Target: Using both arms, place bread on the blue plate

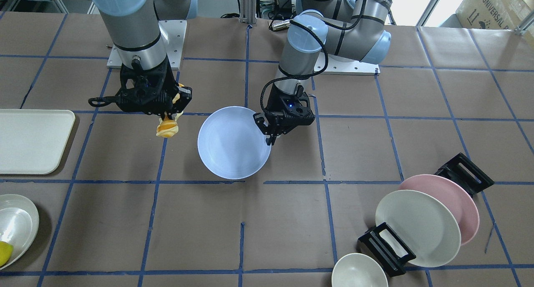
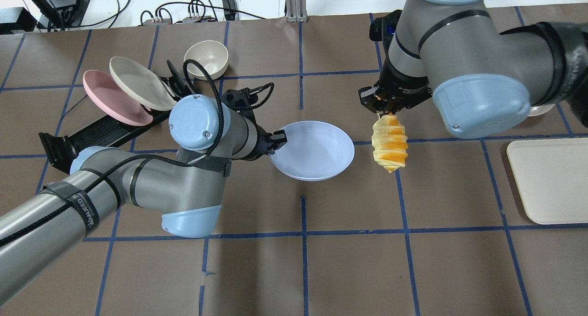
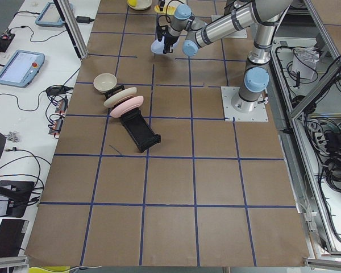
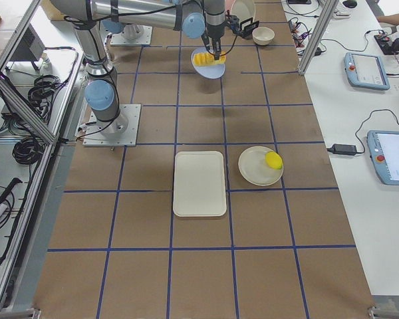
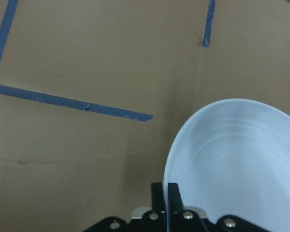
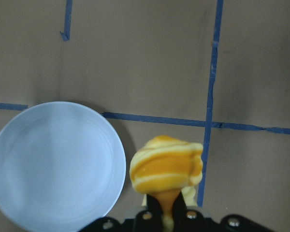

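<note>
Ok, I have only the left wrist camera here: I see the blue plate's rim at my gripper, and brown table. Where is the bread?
Observer: The bread hangs by one end from the right gripper, which is shut on it. It is over the table beside the blue plate, on the side far from the left gripper.
Operator: Does any part of it reach over the plate?
Observer: No. In the overhead view a strip of bare table shows between the bread and the plate's rim, and the plate has nothing on it.
</note>
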Tool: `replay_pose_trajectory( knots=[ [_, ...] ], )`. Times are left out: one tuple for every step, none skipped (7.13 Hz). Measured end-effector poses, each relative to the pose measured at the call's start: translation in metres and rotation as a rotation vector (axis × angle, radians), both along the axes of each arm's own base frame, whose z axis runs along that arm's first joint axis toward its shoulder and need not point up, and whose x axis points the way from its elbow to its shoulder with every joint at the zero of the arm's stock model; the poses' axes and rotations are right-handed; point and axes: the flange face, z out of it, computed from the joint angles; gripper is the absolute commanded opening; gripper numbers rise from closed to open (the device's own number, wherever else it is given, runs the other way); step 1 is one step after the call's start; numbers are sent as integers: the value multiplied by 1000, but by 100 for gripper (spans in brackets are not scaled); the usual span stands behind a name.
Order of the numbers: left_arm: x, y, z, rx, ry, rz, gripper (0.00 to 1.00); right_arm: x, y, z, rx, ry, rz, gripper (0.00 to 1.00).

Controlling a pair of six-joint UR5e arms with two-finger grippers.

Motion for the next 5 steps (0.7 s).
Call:
replay_pose_trajectory(
  knots=[
    [3, -2, -1, -13, -19, -15, 100, 13, -6, -13, -6, -3, 14, 2],
    [17, -11, -1, -23, -56, -74, 100, 26, -10, -24, -13, -7, 19, 2],
    [50, -29, 0, -10, -108, -146, 100, 39, -13, -33, -18, -12, 14, 2],
    [99, -53, 6, 29, -139, -191, 100, 58, -16, -40, -20, -17, 14, 2],
    [144, -76, 22, 73, -142, -213, 100, 81, -17, -48, -13, -19, 25, 2]
  ],
)
